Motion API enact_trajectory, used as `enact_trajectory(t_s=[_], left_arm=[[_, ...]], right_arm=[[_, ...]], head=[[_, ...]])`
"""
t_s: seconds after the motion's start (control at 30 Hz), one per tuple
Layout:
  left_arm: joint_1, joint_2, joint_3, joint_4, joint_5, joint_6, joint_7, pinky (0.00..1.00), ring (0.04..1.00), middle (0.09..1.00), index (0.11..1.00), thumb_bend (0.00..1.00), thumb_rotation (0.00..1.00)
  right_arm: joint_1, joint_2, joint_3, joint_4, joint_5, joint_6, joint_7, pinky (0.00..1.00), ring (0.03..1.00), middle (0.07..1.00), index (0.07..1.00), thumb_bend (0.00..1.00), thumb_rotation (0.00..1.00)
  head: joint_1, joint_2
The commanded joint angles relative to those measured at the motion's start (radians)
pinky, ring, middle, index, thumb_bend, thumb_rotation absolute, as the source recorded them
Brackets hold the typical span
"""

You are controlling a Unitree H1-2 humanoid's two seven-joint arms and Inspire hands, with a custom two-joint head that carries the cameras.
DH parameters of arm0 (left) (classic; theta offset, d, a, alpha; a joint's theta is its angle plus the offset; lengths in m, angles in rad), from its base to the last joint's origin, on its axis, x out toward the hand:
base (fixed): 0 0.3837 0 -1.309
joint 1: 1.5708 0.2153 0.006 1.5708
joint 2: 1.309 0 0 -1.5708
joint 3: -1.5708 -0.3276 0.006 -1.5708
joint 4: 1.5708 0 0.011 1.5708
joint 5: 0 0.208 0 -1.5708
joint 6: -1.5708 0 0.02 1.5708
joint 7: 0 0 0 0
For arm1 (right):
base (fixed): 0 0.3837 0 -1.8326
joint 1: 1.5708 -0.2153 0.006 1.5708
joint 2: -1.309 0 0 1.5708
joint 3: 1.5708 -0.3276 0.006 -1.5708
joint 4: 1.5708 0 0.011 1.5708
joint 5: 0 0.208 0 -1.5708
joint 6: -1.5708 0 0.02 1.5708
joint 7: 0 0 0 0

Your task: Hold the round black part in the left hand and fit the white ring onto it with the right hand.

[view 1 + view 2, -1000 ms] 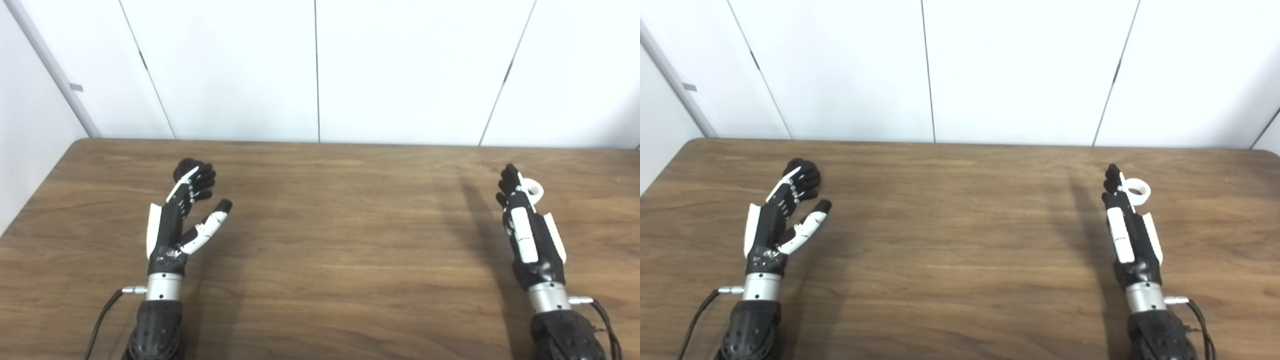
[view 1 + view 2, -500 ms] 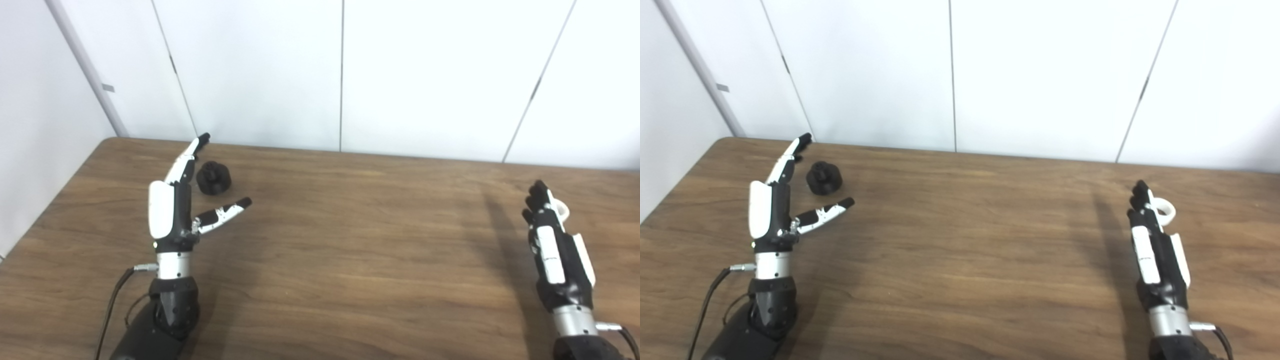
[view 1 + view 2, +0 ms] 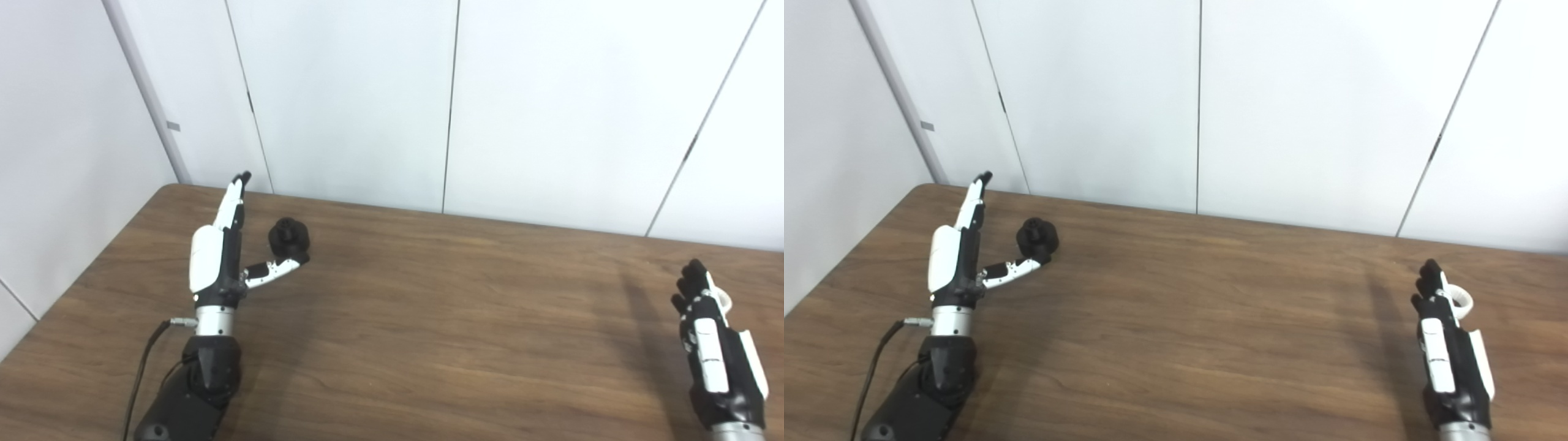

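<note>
The round black part [image 3: 290, 237] stands on the wooden table [image 3: 429, 318] at the far left. My left hand [image 3: 217, 263] is open and upright just left of it, with the fingers stretched toward the wall. Its thumb reaches to the part's near side; I cannot tell whether it touches. The white ring [image 3: 1461, 300] lies on the table at the right, partly hidden behind the fingers [image 3: 1432, 286] of my right hand [image 3: 1445, 349]. That hand rests edge-on beside the ring, its fingers slightly bent, and holds nothing.
White wall panels [image 3: 453, 104] rise right behind the table's far edge. The table's left edge runs well to the left of my left arm. A black cable [image 3: 144, 367] trails from the left wrist. Bare wood lies between the two hands.
The camera has shifted, so the whole picture moved. My left fingers, curled over the black part a second ago, have straightened, and the thumb has come closer to the part. The right hand stays beside the ring.
</note>
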Motion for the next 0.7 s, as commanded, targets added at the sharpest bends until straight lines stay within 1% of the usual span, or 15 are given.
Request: enact_trajectory(t_s=[0.0,0.03,0.07,0.13,0.17,0.2,0.27,0.37,0.43,0.57,0.67], left_arm=[[0.007,0.042,0.018,-0.007,-0.045,0.071,-0.099,0.91,0.988,1.0,0.996,1.0,0.33],[0.001,0.054,0.026,-0.012,-0.069,0.107,-0.146,0.91,0.988,1.0,0.994,1.0,0.32],[-0.002,0.06,0.034,-0.015,-0.084,0.13,-0.178,0.91,0.987,1.0,0.991,1.0,0.33],[-0.021,0.088,0.052,0.016,-0.156,0.142,-0.273,0.91,0.991,1.0,0.988,1.0,0.31],[-0.026,0.095,0.06,0.027,-0.178,0.142,-0.303,0.91,0.994,1.0,0.986,1.0,0.29],[-0.035,0.105,0.073,0.037,-0.211,0.169,-0.346,0.91,0.995,1.0,0.985,1.0,0.28],[-0.047,0.12,0.089,0.051,-0.242,0.207,-0.399,0.91,0.991,1.0,0.968,1.0,0.28],[-0.062,0.144,0.095,0.087,-0.256,0.214,-0.446,0.93,0.994,0.995,0.945,1.0,0.28],[-0.07,0.157,0.091,0.106,-0.259,0.206,-0.471,0.93,0.995,0.991,0.933,1.0,0.28],[-0.078,0.169,0.083,0.121,-0.259,0.183,-0.499,0.93,0.988,0.982,0.922,1.0,0.26],[-0.096,0.183,0.062,0.153,-0.227,0.152,-0.499,0.91,0.973,0.971,0.914,0.99,0.24]], right_arm=[[0.067,0.007,0.002,0.077,0.001,-0.022,0.004,0.98,1.0,1.0,1.0,0.32,0.92],[0.068,0.007,0.002,0.075,0.005,-0.022,0.006,0.98,1.0,1.0,1.0,0.32,0.92],[0.068,0.007,0.002,0.073,0.007,-0.022,0.007,0.98,1.0,1.0,1.0,0.32,0.92],[0.069,0.008,0.002,0.072,0.011,-0.029,0.009,0.98,1.0,1.0,1.0,0.31,0.91],[0.069,0.008,0.002,0.072,0.011,-0.033,0.009,0.97,1.0,1.0,1.0,0.3,0.91],[0.069,0.007,0.002,0.074,0.011,-0.036,0.009,0.97,1.0,1.0,1.0,0.3,0.91],[0.07,0.006,0.001,0.074,0.003,-0.033,0.003,0.97,1.0,1.0,0.999,0.3,0.91],[0.074,0.006,0.002,0.068,0.016,-0.034,0.012,0.97,1.0,1.0,1.0,0.3,0.91],[0.076,0.005,0.002,0.064,0.017,-0.034,0.012,0.97,1.0,1.0,1.0,0.29,0.91],[0.078,0.002,0.002,0.06,0.013,-0.033,0.013,0.97,1.0,1.0,1.0,0.3,0.91],[0.078,0.002,0.002,0.059,0.028,-0.03,0.023,0.97,1.0,1.0,1.0,0.29,0.9]], head=[[0.003,0.003],[0.004,0.003],[0.005,0.003],[0.008,0.006],[0.007,0.007],[0.006,0.008],[0.005,0.011],[0.007,0.014],[0.011,0.016],[0.014,0.018],[0.014,0.017]])
